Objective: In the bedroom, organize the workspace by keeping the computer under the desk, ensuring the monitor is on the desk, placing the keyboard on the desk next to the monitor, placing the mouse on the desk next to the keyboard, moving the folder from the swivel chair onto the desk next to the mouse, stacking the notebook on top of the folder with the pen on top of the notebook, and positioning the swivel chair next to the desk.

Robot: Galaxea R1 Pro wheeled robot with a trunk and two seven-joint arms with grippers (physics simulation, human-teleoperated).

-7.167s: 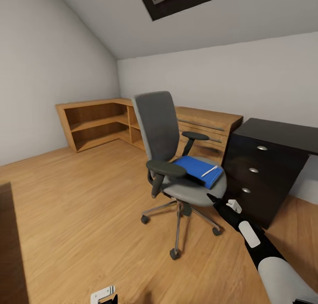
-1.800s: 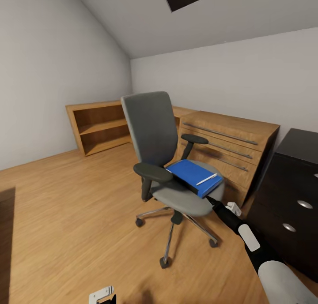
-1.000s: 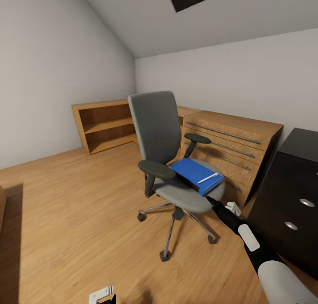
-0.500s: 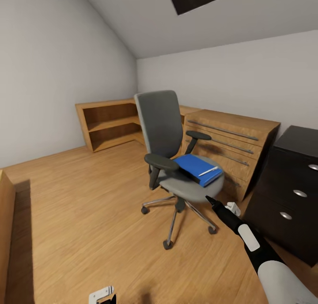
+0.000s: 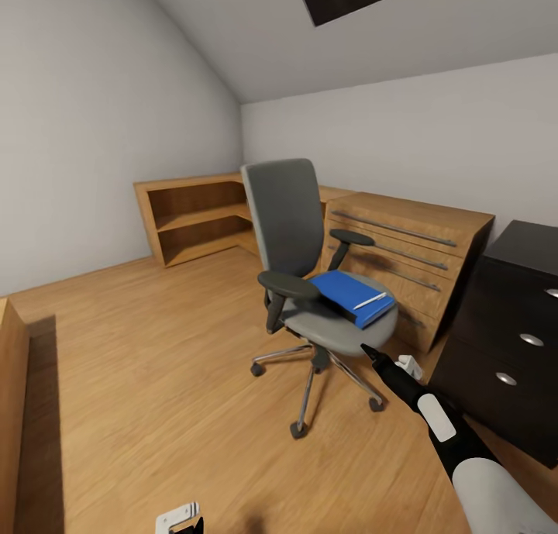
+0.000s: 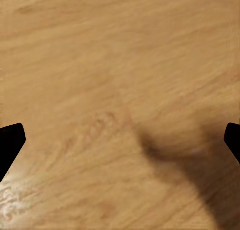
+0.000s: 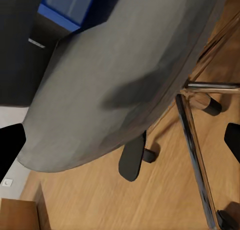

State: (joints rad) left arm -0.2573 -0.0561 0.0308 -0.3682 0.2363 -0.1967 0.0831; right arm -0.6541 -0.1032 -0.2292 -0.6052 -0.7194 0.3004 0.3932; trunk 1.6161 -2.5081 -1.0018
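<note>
wooden floor (image 5: 155, 379) fills the lower left. mid frame, the swivel chair (image 5: 310, 247) carries the blue folder (image 5: 350, 297) and pen (image 5: 370, 301), waiting for pickup. right gripper (image 5: 366, 352) reaches near the seat; both jaws spread wide, empty.

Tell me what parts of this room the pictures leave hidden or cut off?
- Desk: head view's right edge cuts it off, so whatever sits on top is unseen.
- Folder: the chair's armrest covers its near corner in the head view.
- Swivel chair: right wrist view catches just the seat top and base.
- Left wrist view: bare wooden floor, slightly blurred.
</note>
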